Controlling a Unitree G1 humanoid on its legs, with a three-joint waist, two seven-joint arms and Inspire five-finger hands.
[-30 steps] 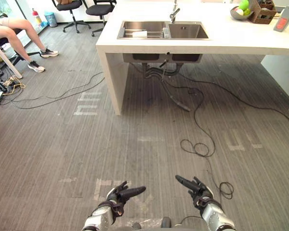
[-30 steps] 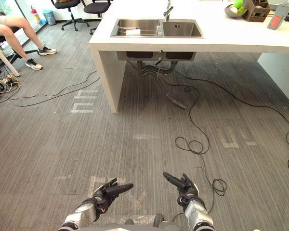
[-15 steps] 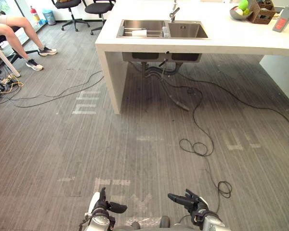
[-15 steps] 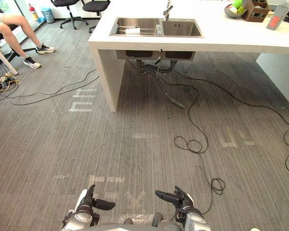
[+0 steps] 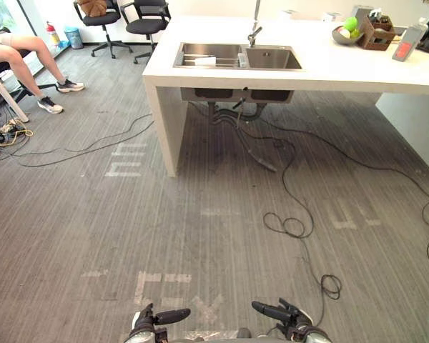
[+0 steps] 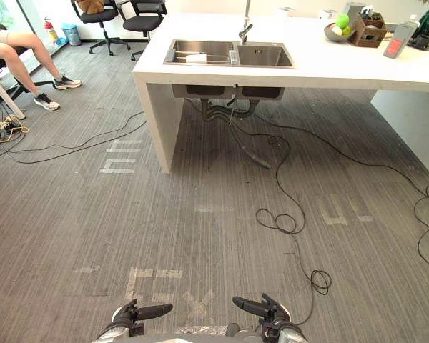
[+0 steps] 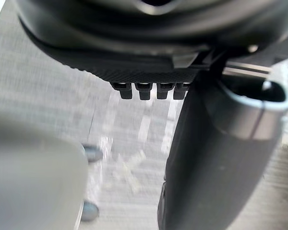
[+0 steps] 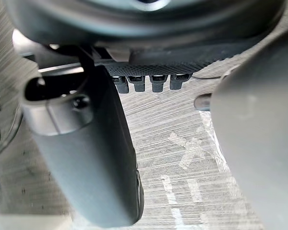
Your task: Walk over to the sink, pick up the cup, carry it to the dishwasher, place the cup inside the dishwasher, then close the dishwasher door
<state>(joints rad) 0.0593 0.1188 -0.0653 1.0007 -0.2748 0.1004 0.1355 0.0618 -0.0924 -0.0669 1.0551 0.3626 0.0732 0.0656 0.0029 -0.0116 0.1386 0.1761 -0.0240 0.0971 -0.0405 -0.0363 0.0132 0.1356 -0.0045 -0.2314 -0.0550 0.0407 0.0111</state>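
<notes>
Cup (image 5: pixel 205 61): white, in the left basin of the sink (image 5: pixel 272 58), on wire rack bars; too small to tell how it lies. Sink is set into the white surface (image 5: pixel 329 68) near its left end, and the faucet (image 5: pixel 254 32) stands at the far rim between the basins. A bowl (image 5: pixel 341 36) with green fruit sits toward the surface's far right corner. Left robot hand (image 5: pixel 157 316) and right robot hand (image 5: pixel 282 313) are both low over the grey floor (image 5: pixel 200 214), well apart from the surface, fingers stretched out and pointing at each other, nothing held. Two office chairs (image 5: pixel 146 21) stand beyond the surface's left end, and a seated person's legs (image 5: pixel 28 53) are at far left.
</notes>
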